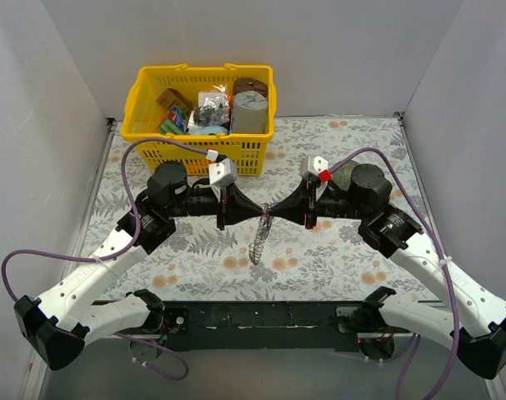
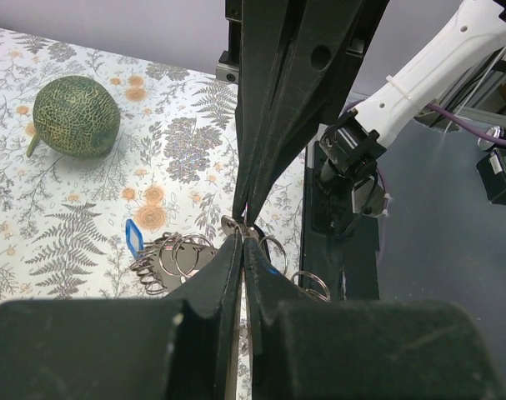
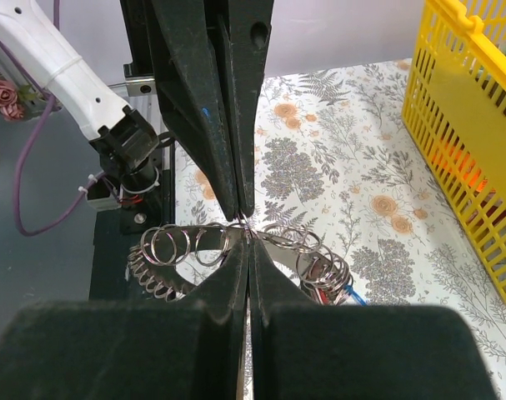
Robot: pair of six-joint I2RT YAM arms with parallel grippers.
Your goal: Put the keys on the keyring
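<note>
The keyring [image 1: 259, 240], a flat toothed metal ring strung with several small split rings, hangs above the middle of the table. My left gripper [image 1: 258, 213] and right gripper [image 1: 274, 210] meet tip to tip at its top rim, each shut on it. In the left wrist view the left gripper [image 2: 243, 235] pinches the keyring [image 2: 193, 251], and a blue-headed key [image 2: 133, 239] dangles to its left. The right wrist view has the right gripper [image 3: 250, 237] closed on the keyring [image 3: 191, 242], with a blue key [image 3: 353, 294] and a red one [image 3: 320, 292] hanging at its right end.
A yellow basket [image 1: 144, 108] full of assorted items stands at the back left of the floral tablecloth. A round green melon [image 2: 76, 117] lies behind the right arm's wrist [image 1: 340, 177]. White walls enclose the table on three sides.
</note>
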